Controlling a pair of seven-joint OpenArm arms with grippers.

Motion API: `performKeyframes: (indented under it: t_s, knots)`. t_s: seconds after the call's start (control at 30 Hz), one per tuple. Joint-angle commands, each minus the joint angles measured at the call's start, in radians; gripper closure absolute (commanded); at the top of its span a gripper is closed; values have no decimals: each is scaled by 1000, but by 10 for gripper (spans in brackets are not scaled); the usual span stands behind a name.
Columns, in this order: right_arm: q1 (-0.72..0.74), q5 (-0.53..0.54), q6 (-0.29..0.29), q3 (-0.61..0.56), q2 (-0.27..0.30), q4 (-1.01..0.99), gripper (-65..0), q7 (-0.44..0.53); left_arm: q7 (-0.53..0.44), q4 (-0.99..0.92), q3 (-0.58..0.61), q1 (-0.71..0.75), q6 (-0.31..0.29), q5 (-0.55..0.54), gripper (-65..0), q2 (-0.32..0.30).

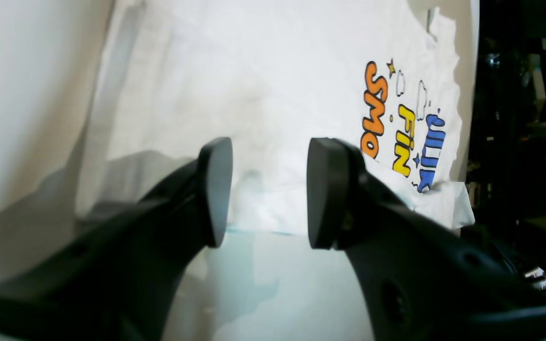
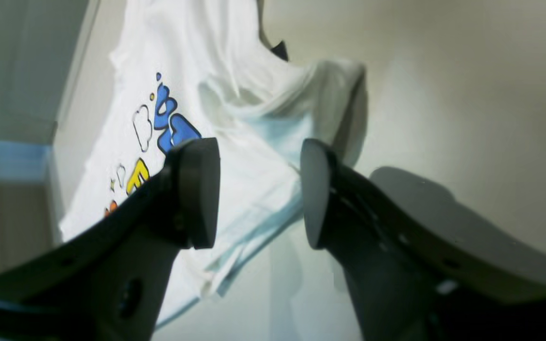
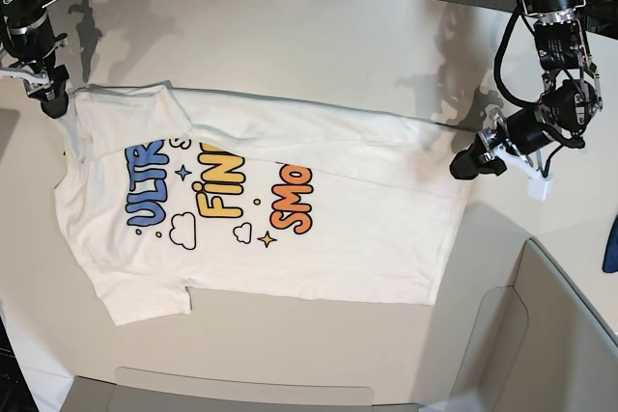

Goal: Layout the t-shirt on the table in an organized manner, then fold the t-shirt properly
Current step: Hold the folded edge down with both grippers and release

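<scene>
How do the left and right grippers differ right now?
The left gripper hovers by the t-shirt's hem; the right gripper is at its shoulder end. In the base view, the left sits nearer the table's grey corner panel. Both are open, holding nothing.

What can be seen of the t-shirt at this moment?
The t-shirt is white, thin cotton by its look, lying print-up on the table, spread nearly flat with shallow creases. Blue, yellow and orange cartoon letters, clouds and stars fill the chest. The upper edge is folded over the print; one sleeve lies flat at the lower corner. No jaws visibly grip it.
</scene>
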Motion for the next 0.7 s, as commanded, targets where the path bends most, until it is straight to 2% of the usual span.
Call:
performKeyframes:
  t_s: [0.0, 0.13, 0.3, 0.47, 0.67]
  knots:
    - [16, 16, -2, 0, 17, -8, -276, 15, -7, 19, -5, -18, -6, -21, -243, -16]
    - [41, 10, 0, -23, 19, -77, -277, 14, -7, 19, -5, -16, -6, -21, -243, -16]
    - [37, -59, 0, -40, 19, -84, -281, 17, -9, 19, -13, 2, -6, -21, -243, -21]
    - [21, -62, 9, -41, 45, -84, -340, 12, -12, 16, -10, 4, -6, -21, -243, -21]
    - [-9, -14, 86, -41, 77, -80, -344, 12, -13, 14, -8, 10, -6, -21, -243, -21]
